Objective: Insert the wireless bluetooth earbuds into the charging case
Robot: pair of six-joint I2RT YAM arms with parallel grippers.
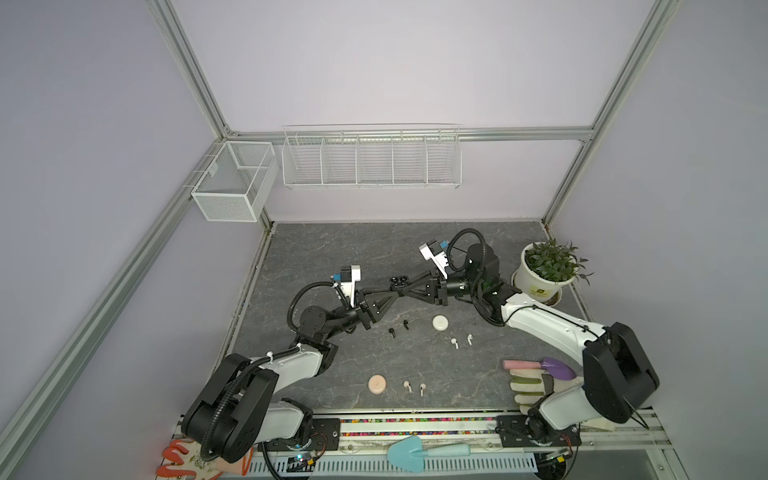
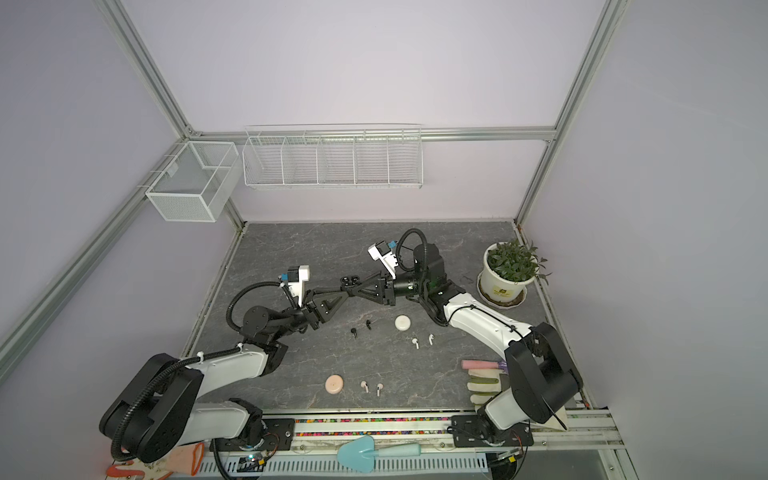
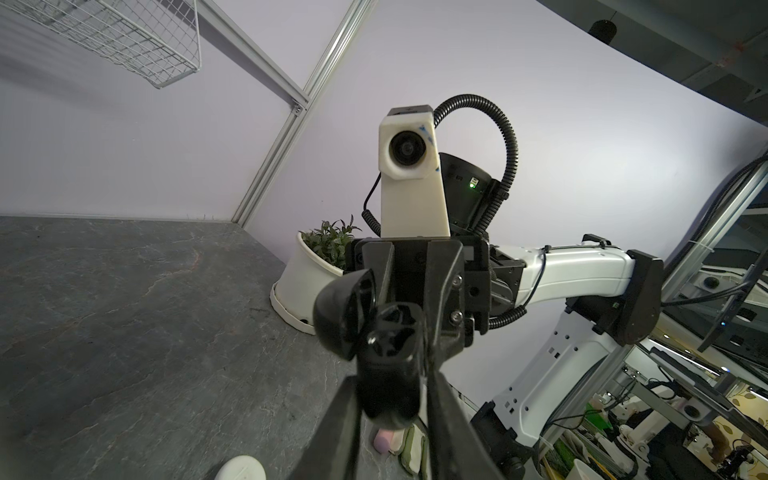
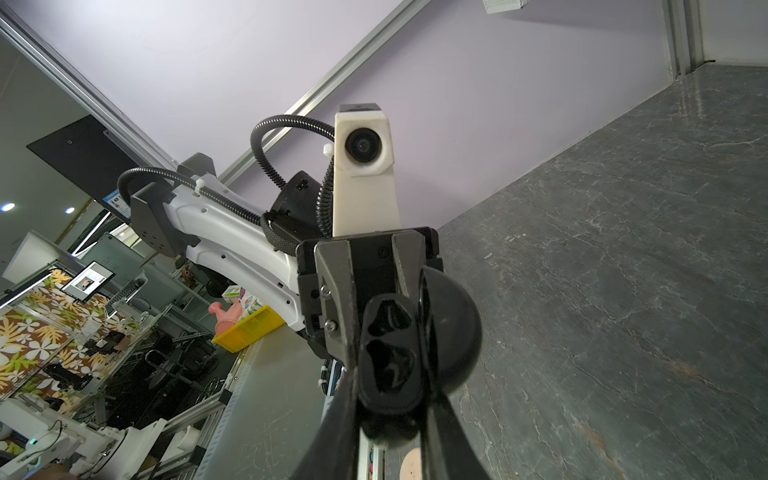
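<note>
Glossy black oval plastic charging case (image 3: 388, 365), lid open, gripped midair by left gripper (image 1: 390, 292) and right gripper (image 1: 409, 289), likely steadied to receive tiny black stemmed earbuds (image 1: 391, 331).

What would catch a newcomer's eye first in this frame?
The left end effector and right end effector meet tip to tip mid-table, both gripping an open black case above the table. Just in front lie two black earbuds, a white pair to their right and a pink pair near the front edge.
</note>
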